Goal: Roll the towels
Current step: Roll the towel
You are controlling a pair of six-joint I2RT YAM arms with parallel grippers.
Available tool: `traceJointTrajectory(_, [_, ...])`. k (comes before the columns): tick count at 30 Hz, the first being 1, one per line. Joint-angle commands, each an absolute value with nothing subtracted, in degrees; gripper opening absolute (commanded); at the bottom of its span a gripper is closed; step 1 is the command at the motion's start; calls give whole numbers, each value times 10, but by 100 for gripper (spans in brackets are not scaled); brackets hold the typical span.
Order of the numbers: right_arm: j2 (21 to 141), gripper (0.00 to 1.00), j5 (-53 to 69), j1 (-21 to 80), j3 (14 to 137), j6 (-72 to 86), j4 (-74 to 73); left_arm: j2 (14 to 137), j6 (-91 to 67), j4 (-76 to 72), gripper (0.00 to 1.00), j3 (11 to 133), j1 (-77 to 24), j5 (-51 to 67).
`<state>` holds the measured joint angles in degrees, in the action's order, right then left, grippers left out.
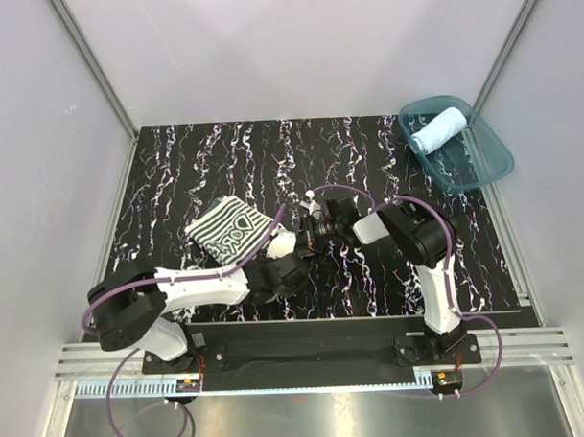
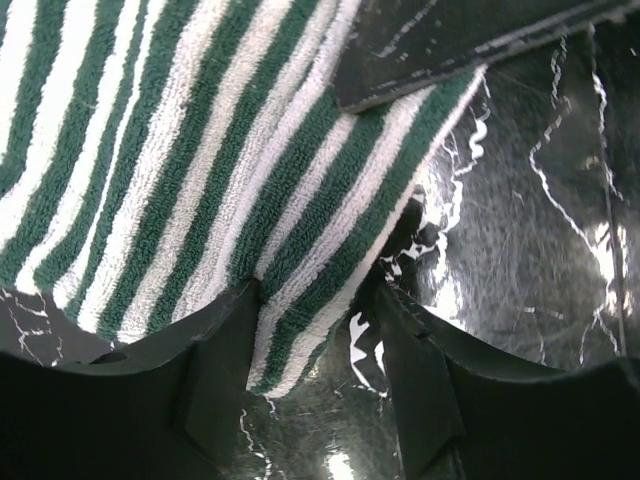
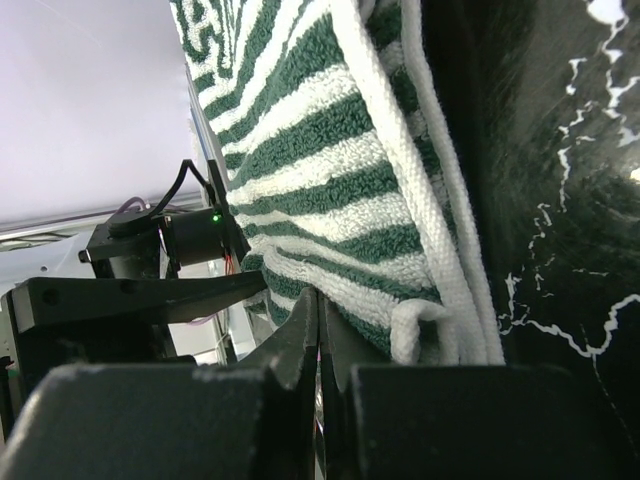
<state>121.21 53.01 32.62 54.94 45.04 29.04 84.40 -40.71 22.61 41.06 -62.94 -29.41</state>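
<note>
There are two small soft towels: one green-and-white striped terry towel (image 1: pixel 227 228) at about nine o'clock from the table's middle, and one light blue rolled towel (image 1: pixel 440 130) at two o'clock. One translucent teal plastic tub (image 1: pixel 477 171) holds the blue one. There is one black, white-veined marbled table top (image 1: pixel 175 175). Two white-and-black robot arms stand at six o'clock, the left arm (image 1: pixel 194 287) and the right arm (image 1: pixel 433 271). Each carries one black two-finger gripper, the left gripper (image 2: pixel 318 305) and the right gripper (image 3: pixel 320 320).
</note>
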Motion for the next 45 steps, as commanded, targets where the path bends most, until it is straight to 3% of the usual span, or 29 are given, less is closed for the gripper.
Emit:
traceJointTrajectory(1, [1237, 0, 463, 313, 554, 417, 232, 880, -492, 332, 58, 401, -630, -298])
traceJointTrajectory(4, [1232, 0, 461, 311, 554, 414, 228, 899, -509, 353, 63, 408, -630, -300])
traceJointTrajectory(6, [1227, 0, 461, 306, 555, 410, 217, 926, -515, 366, 59, 422, -628, -301])
traceJointTrajectory(9, [1203, 0, 459, 297, 562, 391, 184, 952, -509, 372, 44, 434, -629, -305])
traceJointTrajectory(12, [1170, 0, 454, 287, 564, 371, 143, 957, -501, 367, 36, 437, -628, -302])
traceJointTrajectory(16, [1122, 2, 441, 260, 577, 349, 81, 961, -492, 359, 10, 439, -628, -294])
traceJointTrajectory(19, [1082, 18, 419, 248, 589, 330, 19, 969, -471, 347, 0, 443, -628, -276])
traceJointTrajectory(23, [1028, 30, 350, 208, 615, 314, -99, 955, -441, 308, 0, 452, -628, -222])
traceJointTrajectory(24, [1003, 37, 337, 200, 618, 313, -116, 950, -435, 299, 0, 454, -629, -207])
traceJointTrajectory(31, [870, 50, 206, 144, 625, 301, -276, 938, -444, 211, 0, 500, -621, -56])
traceJointTrajectory(39, [780, 58, 146, 131, 640, 294, -386, 944, -524, 40, 0, 486, -574, 165])
traceJointTrajectory(45, [706, 58, 254, 132, 557, 326, -352, 944, -598, -57, 0, 417, -520, 257])
